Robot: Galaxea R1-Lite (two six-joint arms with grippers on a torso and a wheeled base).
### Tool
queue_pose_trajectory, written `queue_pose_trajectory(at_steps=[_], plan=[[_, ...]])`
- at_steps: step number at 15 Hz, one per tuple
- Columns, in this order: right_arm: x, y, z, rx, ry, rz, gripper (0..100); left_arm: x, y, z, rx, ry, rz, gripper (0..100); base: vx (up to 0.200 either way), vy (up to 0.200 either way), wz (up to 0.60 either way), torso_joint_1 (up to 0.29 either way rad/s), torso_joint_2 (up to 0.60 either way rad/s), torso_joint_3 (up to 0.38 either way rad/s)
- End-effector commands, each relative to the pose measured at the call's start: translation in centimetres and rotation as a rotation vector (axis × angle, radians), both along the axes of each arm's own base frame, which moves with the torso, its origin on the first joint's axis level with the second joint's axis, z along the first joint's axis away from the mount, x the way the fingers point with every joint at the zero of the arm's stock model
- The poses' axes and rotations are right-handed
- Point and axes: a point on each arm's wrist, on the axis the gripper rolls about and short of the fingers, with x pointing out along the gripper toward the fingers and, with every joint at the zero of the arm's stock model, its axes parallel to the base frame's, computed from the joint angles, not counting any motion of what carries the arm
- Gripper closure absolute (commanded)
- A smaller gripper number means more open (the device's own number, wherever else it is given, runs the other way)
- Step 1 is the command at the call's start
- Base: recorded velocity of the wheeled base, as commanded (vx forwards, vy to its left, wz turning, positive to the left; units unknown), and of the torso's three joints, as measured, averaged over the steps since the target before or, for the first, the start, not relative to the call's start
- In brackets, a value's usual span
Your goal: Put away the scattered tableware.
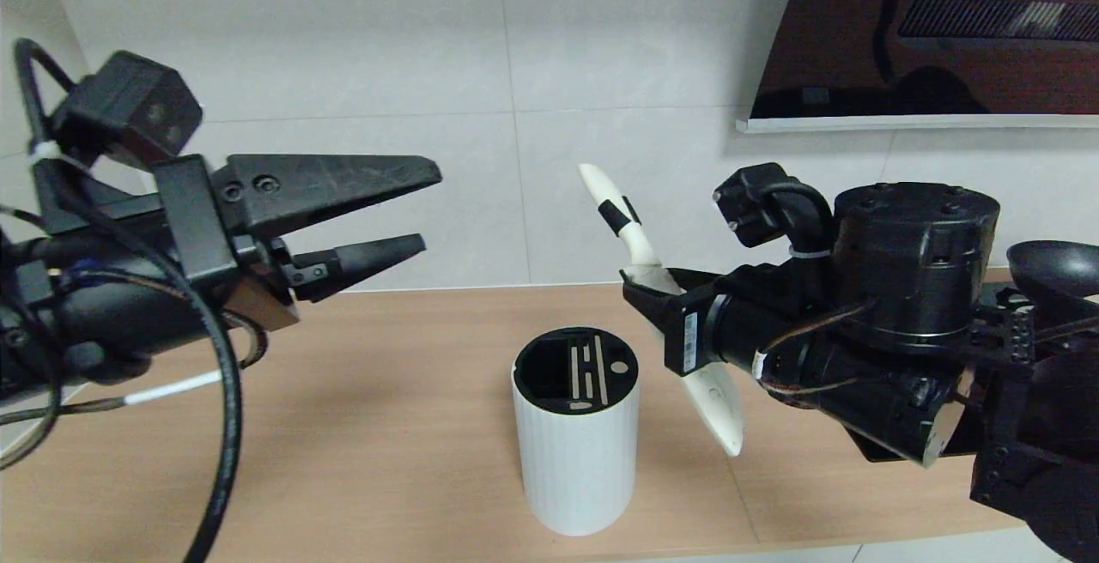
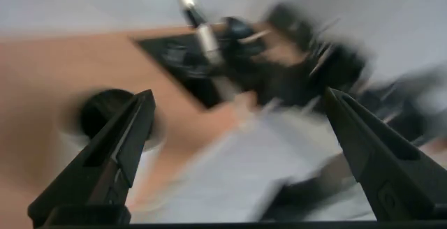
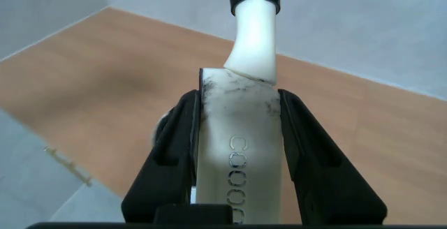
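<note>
A white cylindrical utensil holder (image 1: 575, 451) with a black slotted top stands upright on the wooden counter, near its front edge. My right gripper (image 1: 663, 293) is shut on a white knife (image 1: 717, 400) just right of the holder and above the counter. The knife is tilted, its blade pointing down and its black-banded handle up toward the wall. In the right wrist view the scuffed blade (image 3: 241, 152) sits between the right gripper's (image 3: 239, 114) jaws. My left gripper (image 1: 429, 207) hangs open and empty, up and left of the holder. The left wrist view is blurred, showing the left gripper (image 2: 237, 124) and holder (image 2: 105, 110).
The wooden counter (image 1: 386, 426) runs to a white tiled wall behind. A dark range hood (image 1: 927, 31) hangs at the upper right. A black rounded utensil (image 1: 1052, 267) shows at the right edge behind my right arm.
</note>
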Motion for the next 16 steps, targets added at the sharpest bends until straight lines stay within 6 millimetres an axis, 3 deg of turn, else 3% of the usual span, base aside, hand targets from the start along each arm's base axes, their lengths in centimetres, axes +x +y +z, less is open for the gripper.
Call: queue_pose_trajectory(at_steps=[1, 5, 12, 16], plan=[[-0.6, 1.0, -0.5, 0.020, 0.031, 0.028, 100, 2.9, -2.4, -2.6, -0.027, 0.129, -0.040, 0, 0.000, 0.000, 0.00, 0.000, 0.00, 0.000], [-1.0, 1.3, -0.5, 0.046, 0.050, 0.041, 100, 5.8, -4.8, -5.3, -0.035, 0.171, -0.002, 0, 0.000, 0.000, 0.00, 0.000, 0.00, 0.000], [-1.9, 2.5, -1.1, 0.030, 0.064, 0.069, 100, 6.7, -8.3, -7.1, -0.007, 0.200, 0.070, 0, 0.000, 0.000, 0.00, 0.000, 0.00, 0.000], [-2.2, 2.7, -1.2, 0.029, 0.067, 0.079, 100, 6.9, -8.4, -6.8, -0.039, 0.155, 0.100, 0, 0.000, 0.000, 0.00, 0.000, 0.00, 0.000]])
